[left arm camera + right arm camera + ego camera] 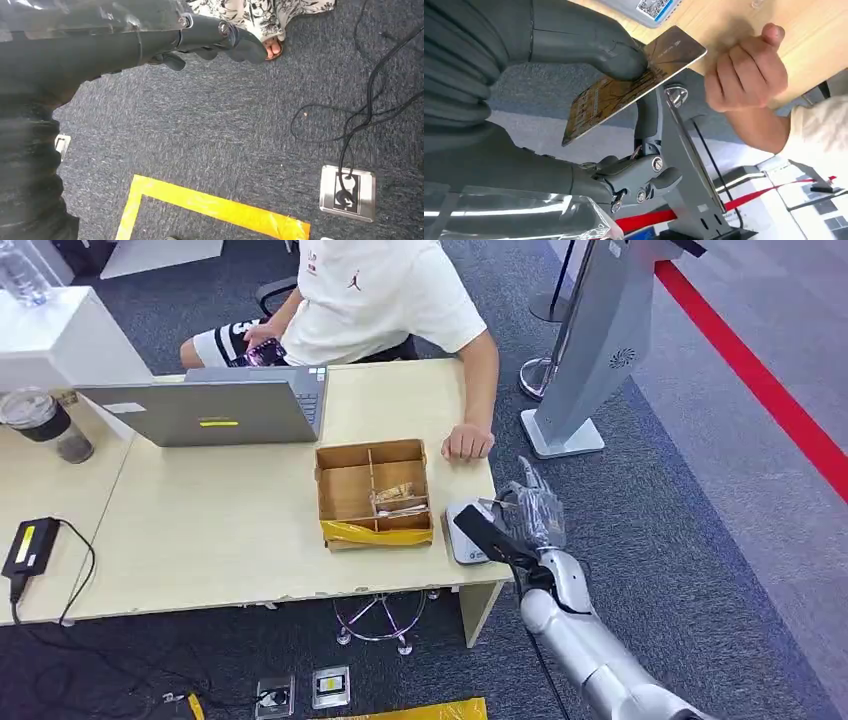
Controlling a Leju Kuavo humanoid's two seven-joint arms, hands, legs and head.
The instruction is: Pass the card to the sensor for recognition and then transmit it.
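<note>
Right hand (624,100) pinches the gold-brown rectangular card (634,80) between thumb and finger, just above the small grey sensor pad (466,533) at the pale wooden tabletop (230,530) edge. Left hand (220,40) hangs over dark carpet, fingers extended, holding nothing. A person's fist (467,443) rests on the tabletop nearby.

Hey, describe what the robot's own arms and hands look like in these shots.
The right arm is a smooth silver tube with a thin black cable alongside. The right hand has a grey ribbed cover, a thick grey thumb, darker fingers with silver screws, and clear plastic wrap. The left hand is dark grey with screw heads.
</note>
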